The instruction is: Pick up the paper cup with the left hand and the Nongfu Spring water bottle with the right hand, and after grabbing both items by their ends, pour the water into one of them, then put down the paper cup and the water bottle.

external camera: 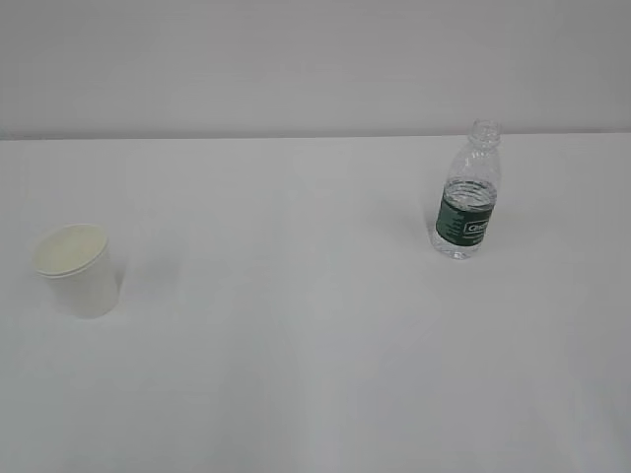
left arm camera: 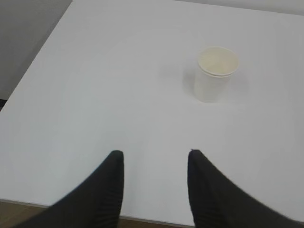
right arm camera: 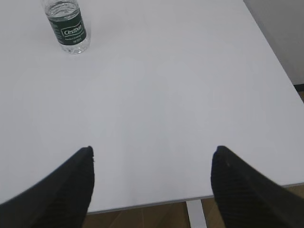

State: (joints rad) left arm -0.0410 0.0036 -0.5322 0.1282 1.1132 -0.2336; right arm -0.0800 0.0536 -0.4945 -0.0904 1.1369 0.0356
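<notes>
The white paper cup (external camera: 77,269) stands upright at the left of the white table (external camera: 296,325), its cream inside showing. The capless Cestbon water bottle (external camera: 467,192), clear with a dark green label, stands upright at the right; some water shows inside it. Neither arm appears in the exterior view. In the left wrist view the left gripper (left arm camera: 154,156) is open over the table's near edge, the paper cup (left arm camera: 214,75) far ahead and to its right. The right gripper (right arm camera: 153,152) is open wide near the table edge, the bottle (right arm camera: 68,26) far ahead at upper left.
The table's left edge (left arm camera: 33,71) has a grey wall beyond it. Its right edge (right arm camera: 275,61) and near edge (right arm camera: 142,204) show in the right wrist view, with brown floor and a white table leg (right arm camera: 195,216) below. A pale wall (external camera: 315,59) stands behind the table.
</notes>
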